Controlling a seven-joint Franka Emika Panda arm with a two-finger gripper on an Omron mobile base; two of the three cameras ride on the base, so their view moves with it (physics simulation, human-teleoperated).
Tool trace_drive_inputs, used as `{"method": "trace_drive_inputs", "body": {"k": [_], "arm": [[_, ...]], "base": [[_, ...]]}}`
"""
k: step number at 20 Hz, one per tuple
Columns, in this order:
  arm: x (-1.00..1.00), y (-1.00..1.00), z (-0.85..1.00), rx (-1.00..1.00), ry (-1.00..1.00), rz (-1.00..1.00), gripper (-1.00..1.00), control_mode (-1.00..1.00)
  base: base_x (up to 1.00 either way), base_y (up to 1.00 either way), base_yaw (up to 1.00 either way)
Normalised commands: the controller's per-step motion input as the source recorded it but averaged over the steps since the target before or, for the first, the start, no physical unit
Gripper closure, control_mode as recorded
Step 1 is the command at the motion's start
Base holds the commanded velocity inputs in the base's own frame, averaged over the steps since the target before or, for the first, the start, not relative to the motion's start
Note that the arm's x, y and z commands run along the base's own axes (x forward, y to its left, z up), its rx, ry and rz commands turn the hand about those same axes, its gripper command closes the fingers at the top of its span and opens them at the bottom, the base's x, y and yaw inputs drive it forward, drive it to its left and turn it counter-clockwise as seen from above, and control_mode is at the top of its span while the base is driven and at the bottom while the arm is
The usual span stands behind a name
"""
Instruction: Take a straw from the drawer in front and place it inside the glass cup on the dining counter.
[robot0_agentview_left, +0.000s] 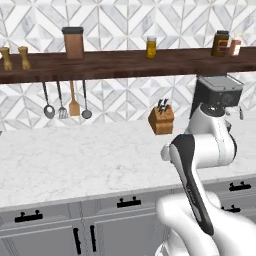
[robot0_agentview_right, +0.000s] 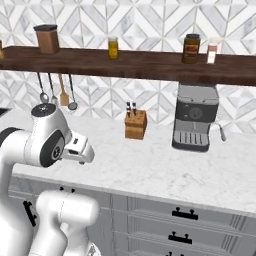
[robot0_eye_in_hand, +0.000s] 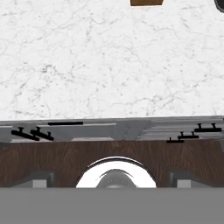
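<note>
straw: judged to lie inside the drawer (robot0_agentview_left: 107, 204), hidden behind its closed front, so nothing can be picked yet.
drawer: wide grey front just under the worktop edge, pushed fully in; its black bar handle (robot0_agentview_left: 129, 202) is the only thing to pull it by.
gripper (robot0_eye_in_hand: 112, 180): fingers spread wide with nothing between them, looking down over the worktop edge at the drawer fronts, apparently ready for the handle.
arm: folded high in front of the cabinets, hand well above the handle; it has to come down and forward.
step in hand: likely opening the drawer; the task is barely started.
worktop (robot0_agentview_left: 75, 160): white marble, bare near the front edge.
behind: knife block (robot0_agentview_left: 161, 120) and coffee machine (robot0_agentview_right: 195, 117) against the wall, well clear of the reach.
above: dark wooden shelf (robot0_agentview_left: 125, 62) with jars; hanging utensils (robot0_agentview_left: 65, 107) beneath it, to the left.
neighbours: stacked drawers (robot0_agentview_right: 182, 214) to the right, easy to mistake for the target.
in the way: only the closed front.
</note>
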Motion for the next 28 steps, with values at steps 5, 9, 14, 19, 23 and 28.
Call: {"method": "trace_drive_inputs", "body": {"k": [5,9,14,19,23,28], "arm": [[0.0,0.0,0.0,0.0,0.0,0.0,-1.0,1.0],[0.0,0.0,0.0,0.0,0.0,0.0,-1.0,1.0],[0.0,0.0,0.0,0.0,0.0,0.0,-1.0,1.0],[0.0,0.0,0.0,0.0,0.0,0.0,-1.0,1.0],[0.0,0.0,0.0,0.0,0.0,0.0,-1.0,1.0],[0.0,0.0,0.0,0.0,0.0,0.0,-1.0,1.0]], "base": [[-0.37,-0.52,0.13],[-0.33,-0.49,0.18],[-0.34,-0.46,0.22],[-0.4,-0.31,0.26],[-0.5,-0.15,0.38],[-0.48,-0.25,0.37]]}}
